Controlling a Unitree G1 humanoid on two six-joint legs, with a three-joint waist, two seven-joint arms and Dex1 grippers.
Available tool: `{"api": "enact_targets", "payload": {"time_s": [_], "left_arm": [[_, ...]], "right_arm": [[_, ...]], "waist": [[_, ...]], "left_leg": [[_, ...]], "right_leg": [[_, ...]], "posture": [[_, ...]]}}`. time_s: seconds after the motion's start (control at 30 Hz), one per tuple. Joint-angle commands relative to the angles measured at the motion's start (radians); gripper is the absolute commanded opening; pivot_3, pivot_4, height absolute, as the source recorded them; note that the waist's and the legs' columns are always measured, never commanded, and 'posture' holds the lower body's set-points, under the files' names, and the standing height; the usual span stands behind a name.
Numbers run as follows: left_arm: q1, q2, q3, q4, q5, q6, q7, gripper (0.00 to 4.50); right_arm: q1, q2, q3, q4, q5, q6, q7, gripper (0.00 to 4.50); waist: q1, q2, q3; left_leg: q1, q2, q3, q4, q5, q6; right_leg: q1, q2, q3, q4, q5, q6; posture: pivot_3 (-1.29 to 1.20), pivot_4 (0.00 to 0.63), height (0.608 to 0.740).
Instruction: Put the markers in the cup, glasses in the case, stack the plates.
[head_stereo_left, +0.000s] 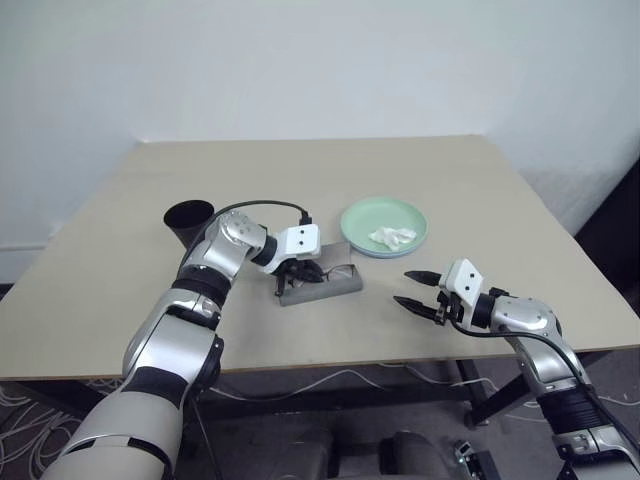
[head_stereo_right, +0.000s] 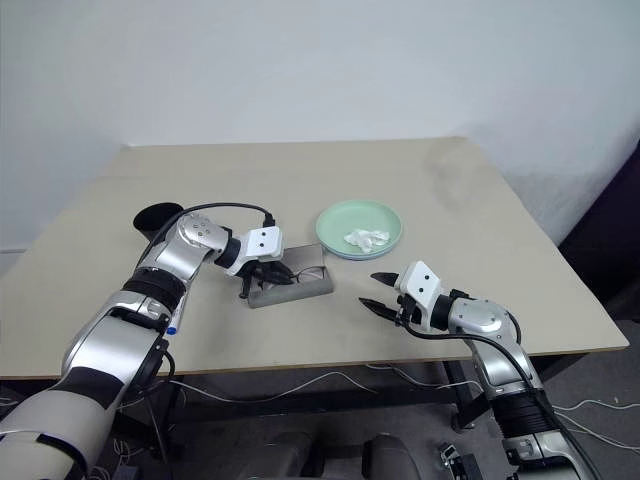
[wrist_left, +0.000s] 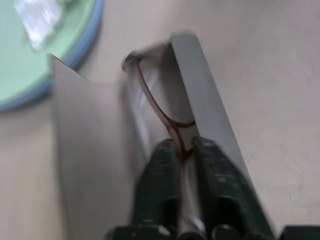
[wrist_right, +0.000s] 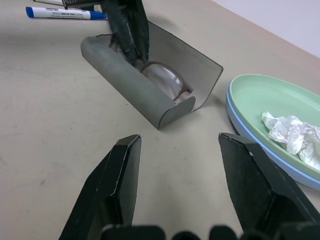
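the left jaws (wrist_left: 186, 165) stand only a sliver apart inside the open grey case (head_stereo_left: 322, 287), with the thin dark frame of the glasses (wrist_left: 165, 112) running between the two fingers; whether they pinch the frame or merely flank it cannot be told. in the right wrist view the round clear lenses lie inside the case, against its raised back flap. the case lies on the worktop (head_stereo_left: 480, 200) with its long axis running left to right across the robot's front, one closed end toward the plates. the left arm reaches forward with the wrist bent hard to the right, so its jaws slope down into the case from its left end.

the right jaws (head_stereo_left: 418, 290) are spread wide and hold nothing. they hover just above the worktop to the right of the case, pointing left toward it, nearly level.

the mint green plate (head_stereo_left: 384, 223) sits on the light blue plate (wrist_right: 260, 145), just beyond the case's right end, with a crumpled white tissue (head_stereo_left: 392, 237) on top.

the black cup (head_stereo_left: 188, 222) stands upright left of the case, behind the left forearm. a blue-capped marker (wrist_right: 65, 13) lies flat beyond the case in the right wrist view; its printing is too small to read.
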Motion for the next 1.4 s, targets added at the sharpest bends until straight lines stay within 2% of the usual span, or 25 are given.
{"api": "enact_targets", "payload": {"time_s": [0.03,0.17,0.37,0.47,0.53,0.7,0.93,1.07,1.23,1.4], "left_arm": [[-0.019,0.0,0.015,-0.013,-0.003,0.006,0.03,1.28],[-0.047,-0.016,0.052,-0.009,-0.035,-0.003,0.072,1.28],[-0.124,-0.046,0.121,0.058,-0.051,-0.023,0.247,1.28],[-0.152,-0.041,0.127,0.101,-0.026,-0.068,0.356,0.69],[-0.159,-0.034,0.11,0.123,-0.002,-0.092,0.392,0.02],[-0.156,-0.028,0.047,0.181,0.09,-0.132,0.482,0.02],[-0.122,-0.032,0.015,0.212,0.122,-0.157,0.413,0.02],[-0.093,-0.03,0.058,0.166,0.042,-0.116,0.23,0.02],[-0.015,0.004,0.081,0.02,-0.023,-0.035,0.076,0.02],[0.108,0.037,0.079,-0.183,-0.06,0.051,0.043,0.02]], "right_arm": [[-0.025,0.002,-0.008,-0.031,0.016,-0.004,-0.002,2.69],[-0.032,0.005,-0.003,-0.037,0.021,-0.003,0.002,2.69],[-0.038,0.007,0.004,-0.037,0.022,-0.003,0.004,2.69],[-0.037,0.005,0.006,-0.049,0.028,0.0,0.008,2.69],[-0.038,0.003,0.007,-0.059,0.033,0.003,0.013,2.69],[-0.045,0.002,0.0,-0.091,0.052,0.012,0.025,2.69],[-0.062,-0.009,-0.034,-0.149,0.121,0.064,0.034,2.69],[-0.071,-0.019,-0.037,-0.147,0.125,0.065,0.041,2.69],[-0.076,-0.015,-0.033,-0.137,0.124,0.064,0.043,2.69],[-0.081,-0.005,-0.024,-0.126,0.124,0.066,0.045,2.69]], "waist": [[0.0,0.0,0.0],[0.002,0.0,0.0],[0.001,-0.002,0.0],[0.001,-0.002,0.0],[0.0,-0.002,0.0],[0.001,-0.002,0.0],[0.002,-0.002,0.0],[0.001,-0.002,0.0],[-0.002,-0.003,0.0],[-0.004,-0.002,-0.001]], "left_leg": [[0.0,0.0,0.0,0.0,0.0,0.0],[0.0,0.0,0.0,0.0,0.0,0.0],[0.0,0.0,0.0,0.001,0.0,0.0],[0.0,0.0,0.0,0.001,0.0,0.0],[0.0,0.0,0.0,0.001,0.0,0.0],[0.001,0.0,0.0,0.001,0.0,0.0],[0.0,0.0,0.001,0.002,0.0,0.0],[0.0,0.0,0.0,0.002,0.0,0.0],[0.0,0.0,0.0,0.002,0.0,0.001],[0.0,0.0,0.0,0.001,0.0,0.001]], "right_leg": [[0.0,0.0,0.0,0.0,0.0,0.0],[0.0,0.0,0.0,0.0,0.0,0.0],[0.0,0.0,-0.001,0.0,0.0,0.001],[0.0,0.0,-0.001,0.0,0.0,0.001],[0.001,0.0,-0.001,0.0,0.0,0.001],[0.001,0.001,-0.001,0.0,0.001,0.001],[0.001,-0.001,-0.005,0.0,0.001,0.001],[0.002,-0.002,-0.007,0.0,0.001,0.001],[0.002,-0.002,-0.006,0.0,0.0,0.001],[0.001,-0.002,-0.002,0.0,0.0,0.001]], "posture": [[0.0,0.0,0.737],[0.0,0.0,0.737],[0.0,0.0,0.737],[0.0,0.0,0.737],[0.0,0.0,0.737],[0.0,0.0,0.737],[0.0,0.0,0.737],[0.0,0.0,0.737],[0.0,0.0,0.737],[0.0,0.0,0.737]]}}
